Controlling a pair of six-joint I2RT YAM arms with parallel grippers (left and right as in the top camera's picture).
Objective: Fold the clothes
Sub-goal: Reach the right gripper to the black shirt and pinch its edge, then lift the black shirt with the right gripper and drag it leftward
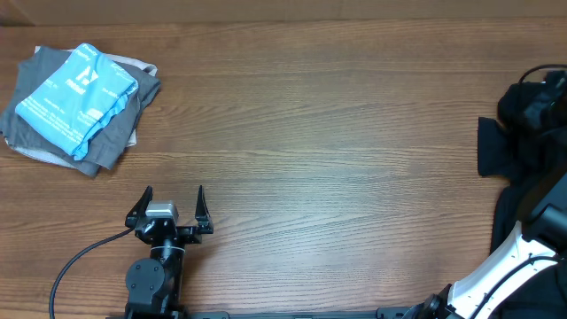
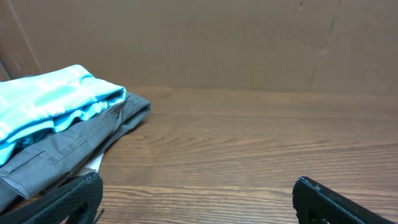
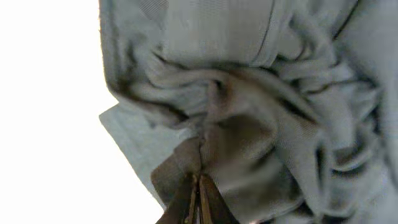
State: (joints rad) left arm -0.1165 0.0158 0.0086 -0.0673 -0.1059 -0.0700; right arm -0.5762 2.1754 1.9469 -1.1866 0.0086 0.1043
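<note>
Right gripper [image 3: 198, 190] pinched shut on a fold of black T-shirt [image 1: 493, 146], bunched at 3 o'clock; left gripper [image 1: 174, 192] wide, empty, 7 o'clock. We would drag inward slowly, watching the pinch.

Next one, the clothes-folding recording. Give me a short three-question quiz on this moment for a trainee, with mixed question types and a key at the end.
1. True or false: the left gripper stands open with nothing between its fingers.
2. The folded light blue garment at the far left corner lies on: A) a white plate; B) a folded grey garment; C) a cardboard box.
3. Fill in: in the right wrist view, the right gripper is shut on ___.
Key: 1 true; 2 B; 3 the crumpled black cotton cloth.
</note>
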